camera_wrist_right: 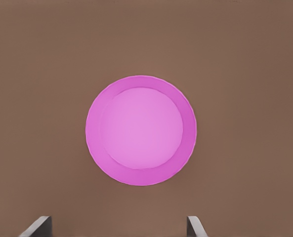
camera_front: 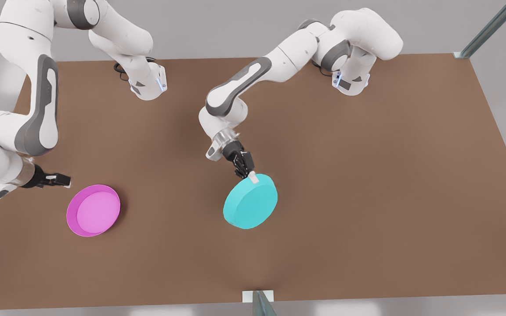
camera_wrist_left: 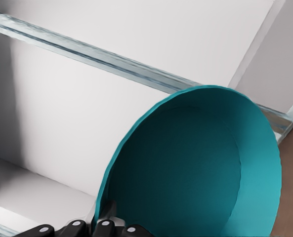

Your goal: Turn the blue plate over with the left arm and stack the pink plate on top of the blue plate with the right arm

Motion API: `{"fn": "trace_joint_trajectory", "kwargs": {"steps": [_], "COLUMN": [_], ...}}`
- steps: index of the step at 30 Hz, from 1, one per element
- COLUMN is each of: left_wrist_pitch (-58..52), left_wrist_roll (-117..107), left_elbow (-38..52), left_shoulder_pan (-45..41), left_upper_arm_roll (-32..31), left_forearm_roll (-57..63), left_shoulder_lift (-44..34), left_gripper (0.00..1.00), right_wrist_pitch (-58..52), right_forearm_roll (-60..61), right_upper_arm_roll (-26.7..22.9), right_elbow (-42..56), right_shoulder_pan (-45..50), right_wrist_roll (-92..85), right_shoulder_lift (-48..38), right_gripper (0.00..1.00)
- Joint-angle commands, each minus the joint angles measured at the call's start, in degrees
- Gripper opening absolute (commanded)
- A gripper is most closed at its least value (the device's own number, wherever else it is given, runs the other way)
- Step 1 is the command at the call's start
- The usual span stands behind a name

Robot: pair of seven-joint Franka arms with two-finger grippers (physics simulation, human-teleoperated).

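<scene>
The blue plate (camera_front: 250, 201) hangs tilted above the middle of the table, its plain flat underside turned toward the front view. My left gripper (camera_front: 252, 176) is shut on the plate's upper rim; in the left wrist view the plate's hollow inside (camera_wrist_left: 195, 168) faces the camera just past the gripper (camera_wrist_left: 106, 226). The pink plate (camera_front: 93, 210) lies flat and rim-up on the table at the front view's left. My right gripper (camera_front: 61, 180) hovers just beside it, toward the front view's left, open and holding nothing. The right wrist view shows the pink plate (camera_wrist_right: 141, 130) lying beyond the two spread fingertips (camera_wrist_right: 37, 226).
Both plates are over the brown table (camera_front: 367, 175). Both arm bases stand at its far edge. A metal frame post (camera_front: 259, 303) rises at the near edge, and frame rails (camera_wrist_left: 111, 61) run along the white walls.
</scene>
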Motion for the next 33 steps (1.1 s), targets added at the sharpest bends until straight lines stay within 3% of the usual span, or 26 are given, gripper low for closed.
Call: {"fn": "trace_joint_trajectory", "kwargs": {"steps": [1,3,5,10,25,27,29,30,33], "left_wrist_pitch": [0.16,0.25,0.95,4.64,5.96,6.22,6.49,6.93,9.30], "left_wrist_roll": [-0.17,-2.19,-6.41,-15.20,-17.05,-16.52,-16.08,-16.08,-16.52], "left_elbow": [0.23,1.56,1.56,1.56,1.03,1.03,0.59,0.59,0.68], "left_shoulder_pan": [-0.33,-2.09,-2.88,-4.20,-8.86,-9.48,-10.18,-10.18,-10.00], "left_upper_arm_roll": [0.24,0.24,0.15,-0.02,-2.13,-2.22,-2.13,-2.83,-6.26], "left_forearm_roll": [1.37,2.59,3.83,3.83,2.95,1.90,1.81,0.67,-6.27], "left_shoulder_lift": [0.30,2.14,3.81,7.51,9.97,9.97,9.88,9.71,9.71], "left_gripper": [0.21,0.21,0.21,0.21,0.21,0.34,0.83,1.00,1.00], "right_wrist_pitch": [0.04,-0.05,-0.05,0.04,2.41,2.41,2.59,2.59,2.94], "right_forearm_roll": [0.19,0.36,9.23,11.88,11.97,11.88,11.79,11.79,11.88], "right_upper_arm_roll": [0.01,0.19,-0.07,0.10,0.19,0.19,0.19,0.19,0.19], "right_elbow": [0.37,5.37,6.52,13.99,15.14,15.14,15.05,15.05,15.23], "right_shoulder_pan": [-0.54,-2.91,-5.11,-10.13,-11.80,-11.62,-11.44,-11.44,-10.83], "right_wrist_roll": [-0.59,-5.59,-14.20,-32.41,-26.36,-23.36,-23.28,-23.36,-22.48], "right_shoulder_lift": [0.55,6.43,11.27,19.89,27.98,27.98,28.24,28.33,29.12], "right_gripper": [1.00,1.00,1.00,1.00,1.00,1.00,1.00,1.00,1.00]}}
